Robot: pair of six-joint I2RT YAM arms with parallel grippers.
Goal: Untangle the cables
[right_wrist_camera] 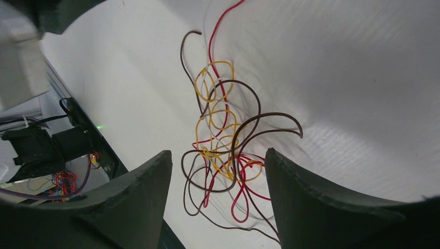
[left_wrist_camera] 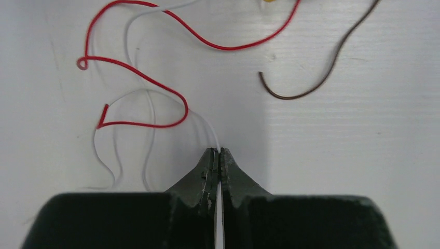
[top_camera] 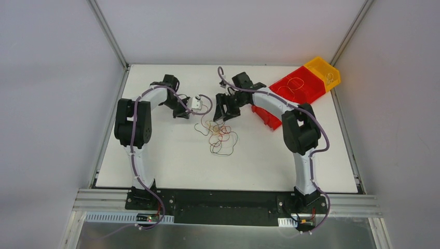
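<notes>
The cables point(top_camera: 218, 136) lie as a loose tangle on the white table point(top_camera: 171, 171), about midway between the left and right edges and slightly toward the far edge. They are hair-thin, smooth and springy, curling into open loops. From the right wrist we see yellow-orange strands point(right_wrist_camera: 212, 122) knotted through dark brown and red ones at the core.

The white cable point(left_wrist_camera: 210, 132) trails from the tangle toward the left. The left gripper point(left_wrist_camera: 218, 152) is clenched on it, its dark ridged jaws pressed together with the wire pinched between them. Beside it a glossy red cable point(left_wrist_camera: 155, 85) snakes in S-bends over the matte tabletop, and a brown cable point(left_wrist_camera: 321, 78) curves off apart from the others.

The right gripper point(right_wrist_camera: 218, 155) hangs above the tangle, its broad, dull black fingers spread wide and grasping nothing we can see; the knot shows in the gap between them.

Both arms rise from bases at the near edge, elbows bowed outward toward the side edges, forearms angling inward so the wrists face each other over the far half.

A translucent red bin point(top_camera: 298, 85) and a yellow bin point(top_camera: 324, 72) sit at the far right corner. A second red bin point(top_camera: 267, 118) lies partly under the right forearm.
</notes>
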